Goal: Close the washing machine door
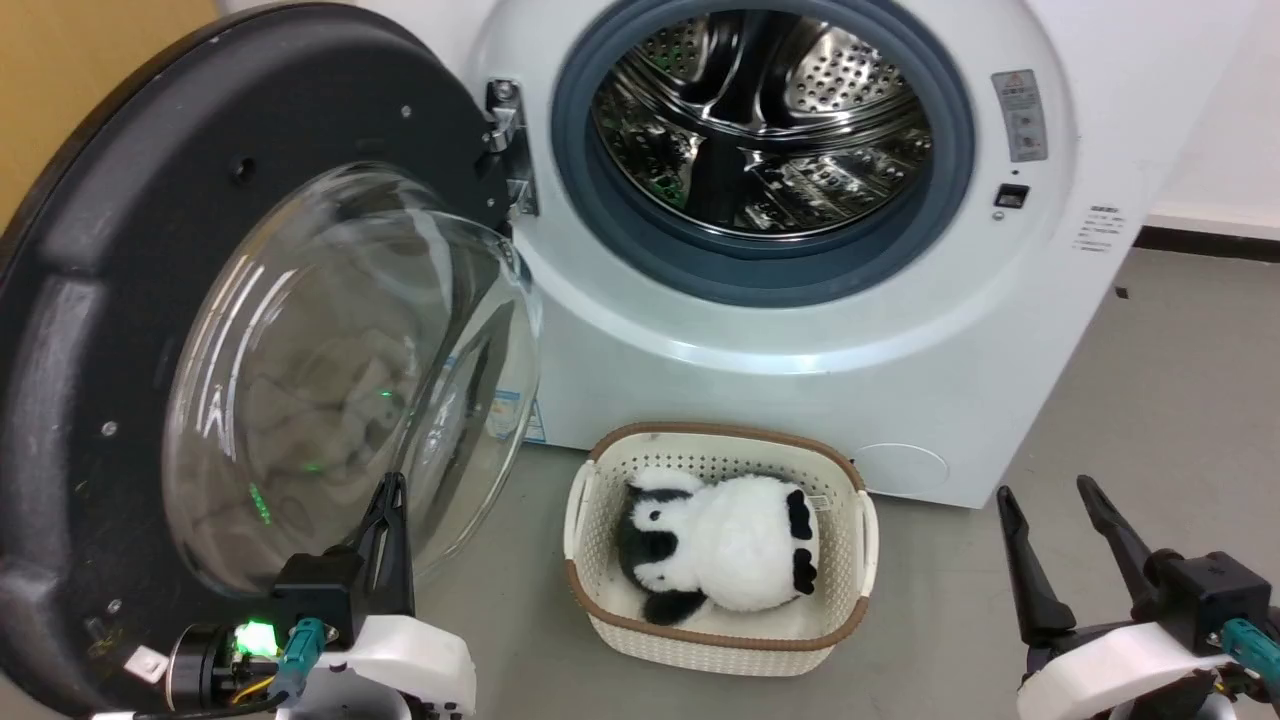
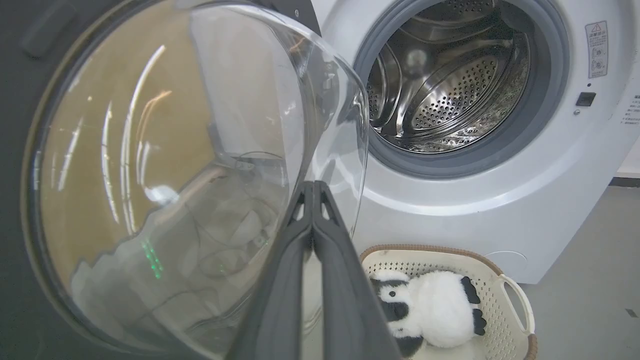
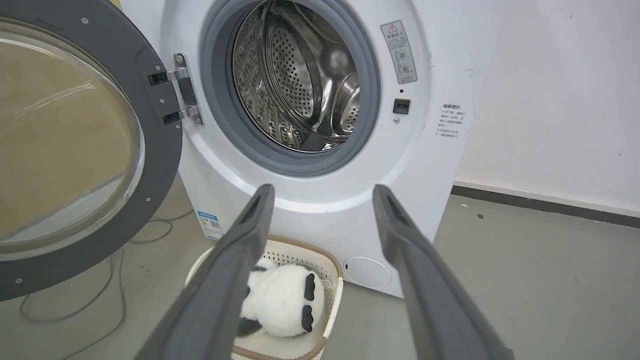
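Holds left pincer (image 1: 392, 482) closed and empty near the glass of the open washing machine door (image 1: 90, 300); spreads right pincer (image 1: 1044, 488) wide.

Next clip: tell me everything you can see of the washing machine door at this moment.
The washing machine door is a large round door with a wide glossy black rim dotted with small screws and a bulging clear glass window that carries reflections. It stands swung wide open to the left of the drum opening, upright, held to the white washing machine by a metal hinge. The left gripper, shut, points at the lower glass; whether it touches cannot be told.
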You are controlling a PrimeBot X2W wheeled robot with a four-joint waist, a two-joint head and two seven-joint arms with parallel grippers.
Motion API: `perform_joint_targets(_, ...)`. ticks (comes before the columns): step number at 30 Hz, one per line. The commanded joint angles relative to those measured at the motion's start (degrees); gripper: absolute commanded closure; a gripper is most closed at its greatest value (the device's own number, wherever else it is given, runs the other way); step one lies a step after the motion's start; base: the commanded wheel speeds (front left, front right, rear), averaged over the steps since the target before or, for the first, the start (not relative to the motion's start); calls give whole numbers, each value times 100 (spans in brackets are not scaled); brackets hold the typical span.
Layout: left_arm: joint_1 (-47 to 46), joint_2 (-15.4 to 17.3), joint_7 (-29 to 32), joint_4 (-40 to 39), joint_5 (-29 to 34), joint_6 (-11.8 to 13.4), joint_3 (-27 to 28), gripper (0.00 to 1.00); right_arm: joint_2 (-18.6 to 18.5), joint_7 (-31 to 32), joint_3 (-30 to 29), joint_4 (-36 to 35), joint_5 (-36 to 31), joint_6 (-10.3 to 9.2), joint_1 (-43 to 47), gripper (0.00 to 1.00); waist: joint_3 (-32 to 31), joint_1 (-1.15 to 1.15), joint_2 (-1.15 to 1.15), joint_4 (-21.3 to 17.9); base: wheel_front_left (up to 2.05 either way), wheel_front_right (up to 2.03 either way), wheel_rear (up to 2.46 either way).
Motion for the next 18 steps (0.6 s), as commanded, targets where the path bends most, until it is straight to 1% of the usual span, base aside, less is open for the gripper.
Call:
perform_joint_targets(1, -60, 4, -61, -5, -47, 57, -15, 100, 5, -60, -48, -15, 62, 1, -7, 0, 9, 0, 0, 64, 0, 0, 0)
perform_joint_targets(4, -79, 4, -97, -74, -102, 70, -25, 100, 6, -96, -84, -21, 92, 1, -14, 0, 28, 0, 0, 161, 0, 0, 0)
perform_joint_targets(8, -169, 5, -145, -292, -196, 7, -17, 100, 7, -144, -153, -29, 128, 2, -26, 0, 67, 0, 0, 321, 0, 0, 0)
perform_joint_targets(18, -620, 5, -265, -994, -362, -278, 169, 100, 8, -263, -306, -10, 215, 2, -67, 0, 162, 0, 0, 778, 0, 0, 0)
